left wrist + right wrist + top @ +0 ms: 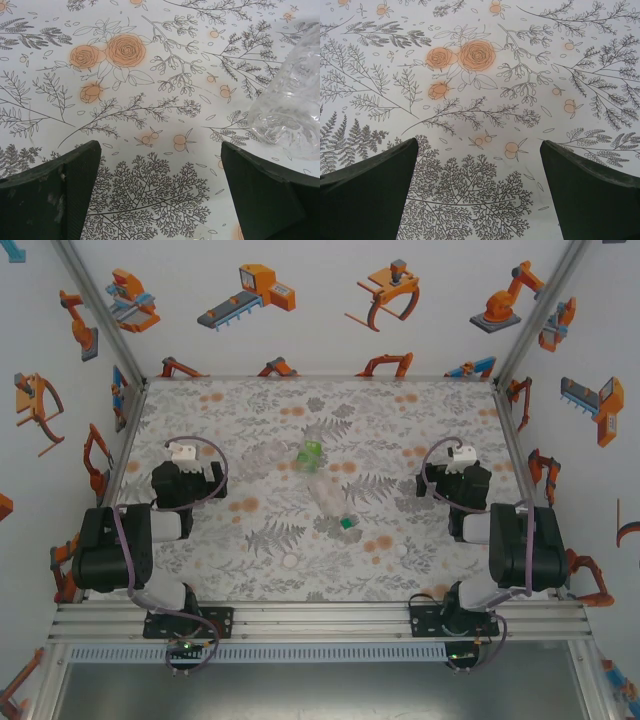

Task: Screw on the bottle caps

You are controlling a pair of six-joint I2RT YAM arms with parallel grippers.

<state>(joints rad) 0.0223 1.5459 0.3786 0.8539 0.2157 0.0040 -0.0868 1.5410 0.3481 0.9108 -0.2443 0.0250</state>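
Observation:
Three bottles lie near the middle of the floral table in the top view: a plain clear one (265, 455), one with a green label band (310, 452), and a clear one (325, 494) lying toward the near side. A green cap (347, 523) sits at that last bottle's near end. Two white caps (290, 561) (403, 551) lie loose nearer the arms. My left gripper (187, 448) (160, 145) is open and empty, with the plain bottle (292, 115) just beyond its right finger. My right gripper (462, 452) (479, 141) is open over bare cloth, to the right of the bottles.
The table cloth (400, 430) is printed with grey ferns and orange flowers. Metal frame posts (120, 405) (510, 410) and white walls with robot pictures close in the left, right and far sides. A rail (320, 615) carrying the arm bases runs along the near edge.

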